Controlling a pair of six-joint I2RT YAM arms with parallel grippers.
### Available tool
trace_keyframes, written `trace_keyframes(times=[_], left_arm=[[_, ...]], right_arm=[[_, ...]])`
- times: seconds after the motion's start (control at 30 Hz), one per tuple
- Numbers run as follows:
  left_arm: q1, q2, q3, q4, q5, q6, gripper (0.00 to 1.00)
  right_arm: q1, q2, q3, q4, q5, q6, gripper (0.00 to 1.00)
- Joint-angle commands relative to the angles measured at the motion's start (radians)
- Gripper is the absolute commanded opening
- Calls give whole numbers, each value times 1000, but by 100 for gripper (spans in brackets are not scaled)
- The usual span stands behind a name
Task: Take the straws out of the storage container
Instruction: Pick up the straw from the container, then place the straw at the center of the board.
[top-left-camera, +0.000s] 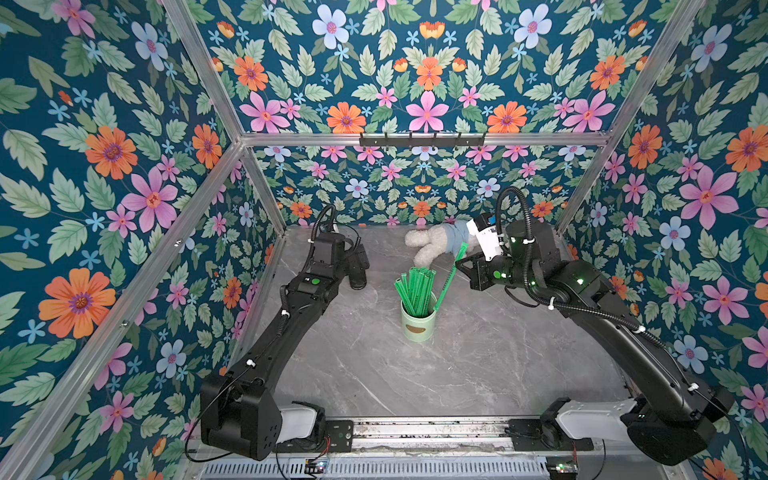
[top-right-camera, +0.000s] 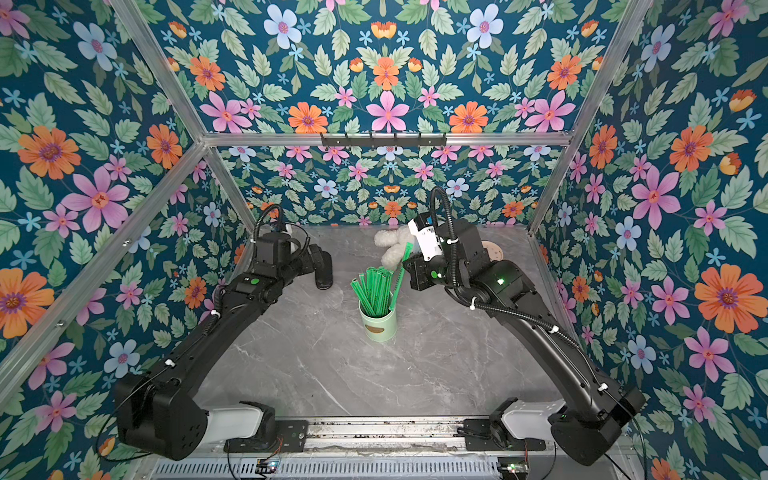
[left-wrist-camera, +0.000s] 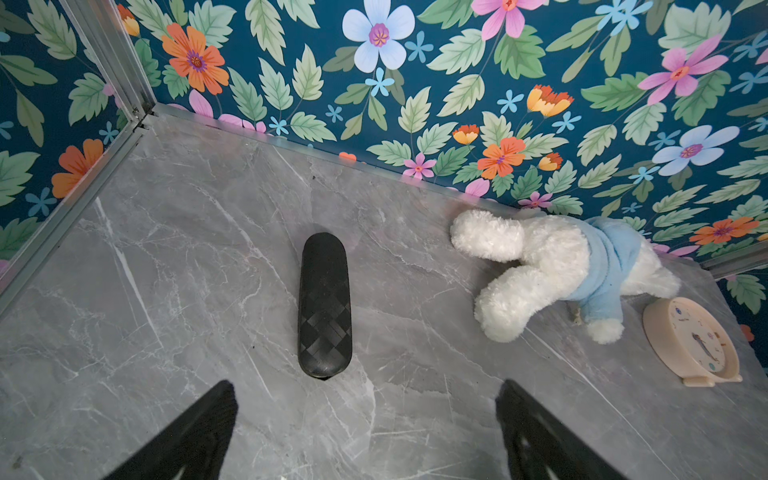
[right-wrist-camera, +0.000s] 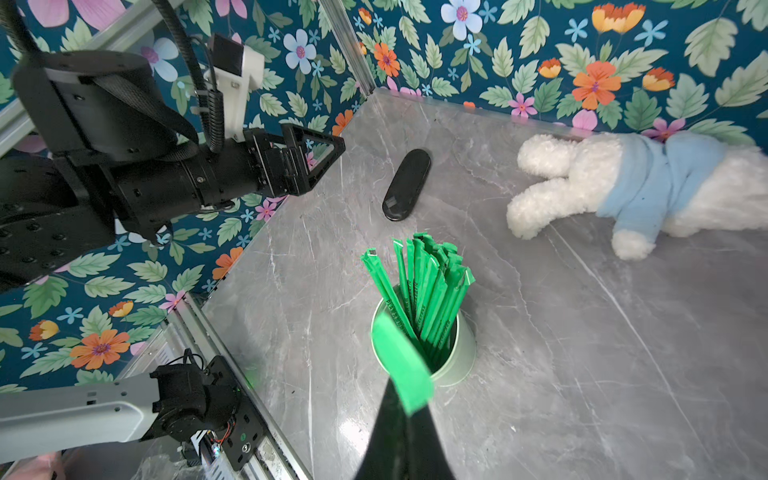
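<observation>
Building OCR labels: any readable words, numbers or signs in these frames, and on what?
No text reads cleanly.
straws: dark print along them, too blurred to quote.
storage container: brown oval mark, no legible lettering.
clock: dial marks too small to read.

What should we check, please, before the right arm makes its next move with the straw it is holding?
1. Grip: right gripper shut on one straw: ok.
2. Only that straw gripped; the other straws stand in the storage container: ok.
3. Held straw's lower end clear of the container rim: cannot tell.
4. Container upright: ok.
5. Bare table beside the container for setting down: ok.
6. Other arm: left gripper open, away from the straws: ok.
</observation>
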Motion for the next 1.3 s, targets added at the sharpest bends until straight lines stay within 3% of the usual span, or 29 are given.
trace_keyframes(times=[0.0, 0.2, 0.47, 0.9, 1.27], left_arm=[[1, -6, 10, 2, -15, 9, 99], [2, -5, 12, -2, -19, 13, 99], [2, -1, 16, -8, -21, 16, 99], [2, 12, 21, -16, -17, 17, 99], [2, 22, 22, -16, -12, 17, 99]], right_arm=[[-13, 27, 91, -186, 27, -32, 0], [-141, 103, 211, -393, -115, -7, 0], [-230, 230, 152, -502, -167, -22, 0], [-272, 574, 68, -519, -224, -88, 0], [-290, 728, 81, -466, -227, -81, 0]])
